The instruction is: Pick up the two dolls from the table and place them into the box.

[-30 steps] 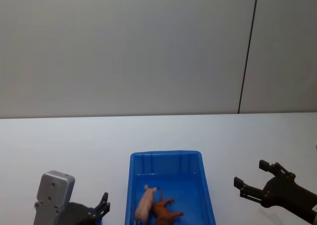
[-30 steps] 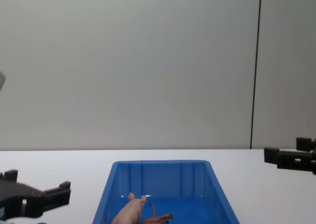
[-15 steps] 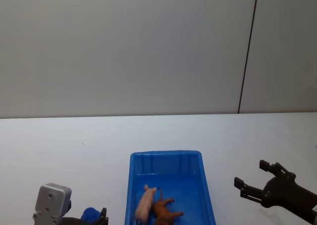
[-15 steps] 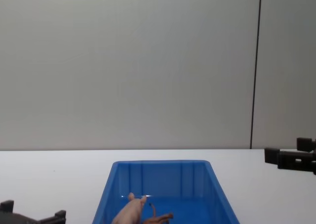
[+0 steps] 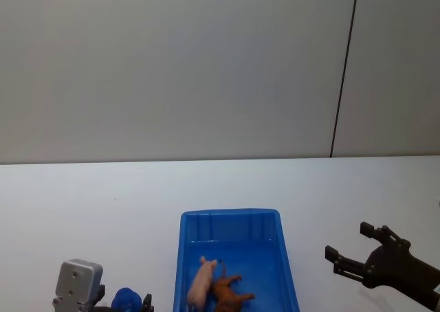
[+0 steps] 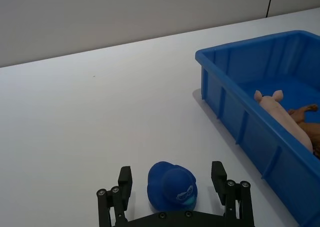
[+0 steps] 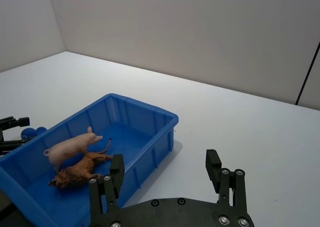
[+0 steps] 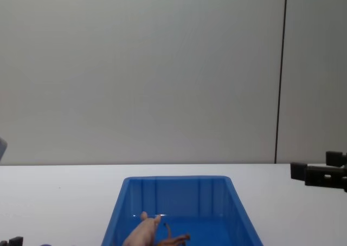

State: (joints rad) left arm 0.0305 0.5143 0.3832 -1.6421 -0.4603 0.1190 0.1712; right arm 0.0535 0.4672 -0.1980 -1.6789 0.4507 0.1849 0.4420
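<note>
1. The pale pink pig (image 5: 201, 284) and the brown lion (image 5: 230, 293) both lie on the floor of the blue box (image 5: 283, 257), side by side and touching or nearly so, toward its near end. In the right wrist view the pig (image 7: 72, 147) lies just beyond the lion (image 7: 77, 173).
2. The box sits near the middle of the tabletop (image 5: 103, 202), close to its near edge.
3. The left claw (image 6: 172, 197) hangs low over the tabletop on the box's left side, jaws spread, holding nothing. A small blue duck-like toy (image 6: 172, 187) sits on the tabletop between its fingers, apart from both.
4. The right claw (image 5: 361, 253) hovers over bare tabletop to the right of the box, jaws open and empty.
5. Judged from this, the placing step looks unfinished: the blue toy is still on the table.
6. The next move probably calls for closing the left claw around the blue toy to grasp it.
</note>
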